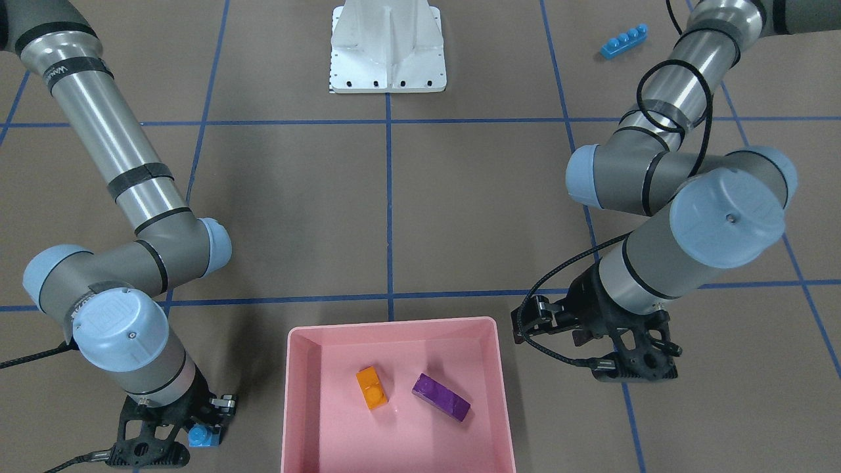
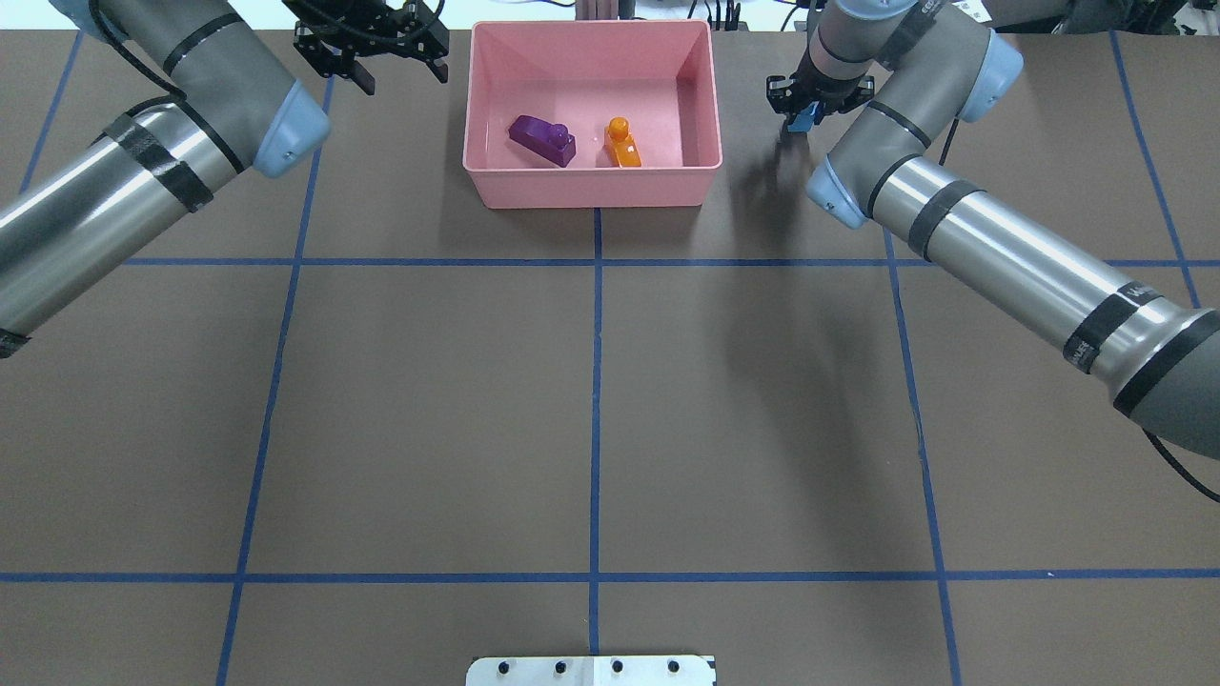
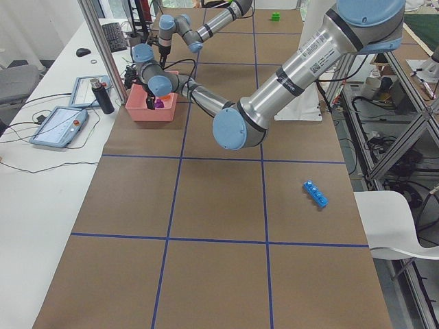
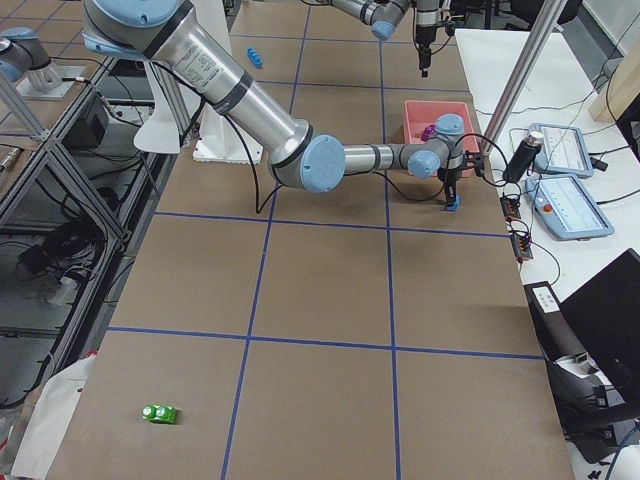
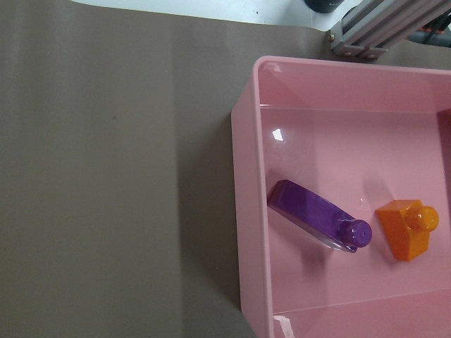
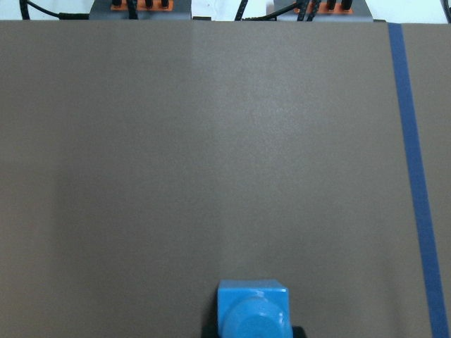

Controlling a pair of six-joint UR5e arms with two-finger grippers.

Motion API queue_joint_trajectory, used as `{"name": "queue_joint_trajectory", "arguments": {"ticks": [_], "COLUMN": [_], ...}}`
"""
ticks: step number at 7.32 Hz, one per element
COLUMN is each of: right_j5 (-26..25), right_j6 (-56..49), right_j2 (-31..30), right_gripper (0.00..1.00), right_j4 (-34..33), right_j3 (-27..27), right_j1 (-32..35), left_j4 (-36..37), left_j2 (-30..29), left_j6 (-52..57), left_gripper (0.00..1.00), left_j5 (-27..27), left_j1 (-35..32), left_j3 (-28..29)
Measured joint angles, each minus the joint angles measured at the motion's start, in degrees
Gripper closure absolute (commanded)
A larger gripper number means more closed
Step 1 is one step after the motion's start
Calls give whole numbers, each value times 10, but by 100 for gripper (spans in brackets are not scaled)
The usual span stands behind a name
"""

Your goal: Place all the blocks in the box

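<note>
Judging the main hazard first: the right gripper (image 2: 807,114) is pinching the small blue block (image 6: 252,313) between its fingers, just outside the box (image 2: 591,193). If the arm moves sideways without enough lift, the block or the fingers could strike the box wall, and that would shove the box or knock the block loose. The plastic looks glossy, so a shallow pinch may slip on the way. A release over the rim rather than over the floor could bounce the block back onto the table. A high drop may land it on the orange block (image 2: 621,143) or the purple block (image 2: 541,139), which lie inside near each other but apart, and make it hop. Whether the small blue block is clear of the table, cannot tell; the wrist view shows only table beyond it. The left gripper (image 2: 402,76) hangs at the opposite side of the box, fingers spread, holding nothing. Both arms crowd the box, so a careless crossing could bring them together. Position: the box stands to the robot's left of the right gripper, near but not touching. The long blue block (image 1: 624,41) and the green block (image 4: 160,413) lie on the table, well apart from both grippers.
</note>
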Motion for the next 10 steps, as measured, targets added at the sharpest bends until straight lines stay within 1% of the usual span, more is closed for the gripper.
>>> {"name": "queue_joint_trajectory", "arguments": {"ticks": [1,2,3,4,5,6,7,9,10], "right_j5": [25,68,95,104,86,48,17,-7,-8], "right_j6": [7,27,61,102,137,165,185,185,164], "right_j2": [13,33,67,105,134,151,158,159,159], "right_gripper": [100,100,100,100,59,6,1,1,0], "right_j4": [-1,-10,-33,-58,-70,-75,-77,-81,-93], "right_j3": [5,10,11,10,8,7,7,-2,-4], "right_j1": [23,53,69,64,37,2,-24,-45,-44], "left_j4": [0,-1,-1,-1,-1,-1,-2,-2,-2], "left_j2": [1,1,1,1,2,2,2,15,48], "left_j6": [0,0,0,0,0,0,1,0,1], "left_gripper": [0,0,0,0,0,0,0,0,0], "left_j5": [0,0,0,1,1,1,1,2,2], "left_j1": [0,0,1,2,3,3,3,3,3], "left_j3": [0,-1,-1,0,0,0,0,-15,-54]}}
